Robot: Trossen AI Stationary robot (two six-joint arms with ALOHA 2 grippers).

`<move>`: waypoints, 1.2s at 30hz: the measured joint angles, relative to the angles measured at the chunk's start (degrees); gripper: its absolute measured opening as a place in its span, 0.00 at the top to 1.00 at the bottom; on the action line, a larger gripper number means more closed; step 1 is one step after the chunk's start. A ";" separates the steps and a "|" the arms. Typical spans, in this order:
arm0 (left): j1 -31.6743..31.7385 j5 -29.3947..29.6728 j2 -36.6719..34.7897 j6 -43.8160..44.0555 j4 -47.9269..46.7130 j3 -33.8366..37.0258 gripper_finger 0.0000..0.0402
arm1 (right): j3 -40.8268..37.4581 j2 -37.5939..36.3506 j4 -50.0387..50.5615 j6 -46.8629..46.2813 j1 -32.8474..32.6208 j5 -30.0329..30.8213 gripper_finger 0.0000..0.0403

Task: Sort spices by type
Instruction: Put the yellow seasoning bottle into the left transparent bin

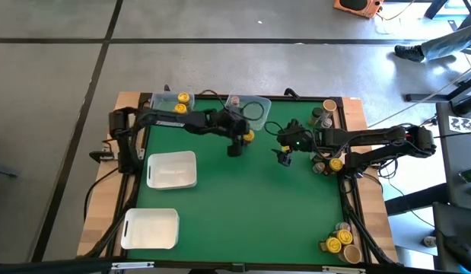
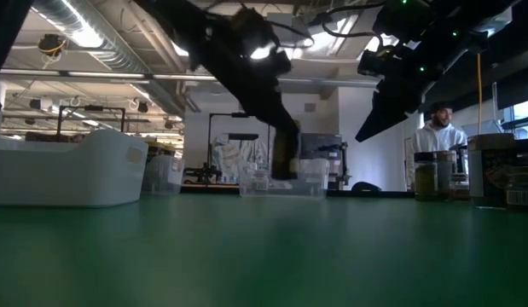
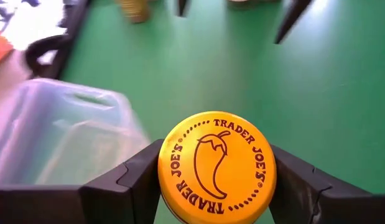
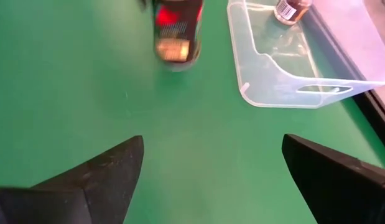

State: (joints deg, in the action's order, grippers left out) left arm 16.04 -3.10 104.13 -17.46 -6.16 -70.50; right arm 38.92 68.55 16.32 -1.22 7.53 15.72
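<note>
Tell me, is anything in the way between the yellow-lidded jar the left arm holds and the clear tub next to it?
Nothing visible. The left gripper has its jaws shut on the yellow-lidded spice jar, and the clear plastic tub sits right beside it. Only bare green table shows between them.

2 white rectangular plastic trays lie on the green table mat (image 1: 243, 205): one (image 1: 171, 169) near its left edge, the other (image 1: 151, 229) nearer the front-left corner. A clear plastic rectangular tub (image 1: 250, 109) sits at the back edge. A person in white (image 2: 437, 134) stands behind the table.
</note>
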 joint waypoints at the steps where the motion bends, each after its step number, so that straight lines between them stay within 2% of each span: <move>1: 0.25 0.82 -1.26 0.08 -1.10 -0.02 0.45 | 0.00 0.00 -0.02 0.01 0.00 0.35 0.05; 6: 1.64 4.72 -7.48 0.58 -8.11 -0.01 0.45 | 0.00 0.00 -1.60 0.01 0.00 1.30 0.05; 14: 6.76 12.91 -20.74 3.68 -9.93 6.71 0.45 | 0.00 -0.02 -3.28 0.03 0.00 1.32 0.05; 19: 10.47 20.76 -28.53 4.97 -10.14 9.86 0.45 | 0.00 -0.02 -3.47 0.01 0.00 1.41 0.05; 23: 13.35 29.94 -33.83 5.55 -10.50 11.69 0.45 | 0.00 -0.02 -3.90 0.01 0.00 1.69 0.05; 26: 15.89 36.72 -36.22 6.55 -12.74 12.85 0.45 | 0.00 -0.02 -4.55 0.02 0.00 1.69 0.05; 29: 18.67 40.97 -37.80 8.60 -12.81 14.97 0.44 | 0.00 -0.02 -4.47 0.03 0.00 1.69 0.05; 36: 25.80 42.05 -38.07 16.27 -12.86 20.06 0.44 | 0.00 -0.02 -4.48 0.02 0.00 1.68 0.05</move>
State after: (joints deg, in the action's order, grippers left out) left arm 41.84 38.95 66.06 -1.19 -19.02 -50.44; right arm 38.92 68.53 11.84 -1.20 7.53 17.40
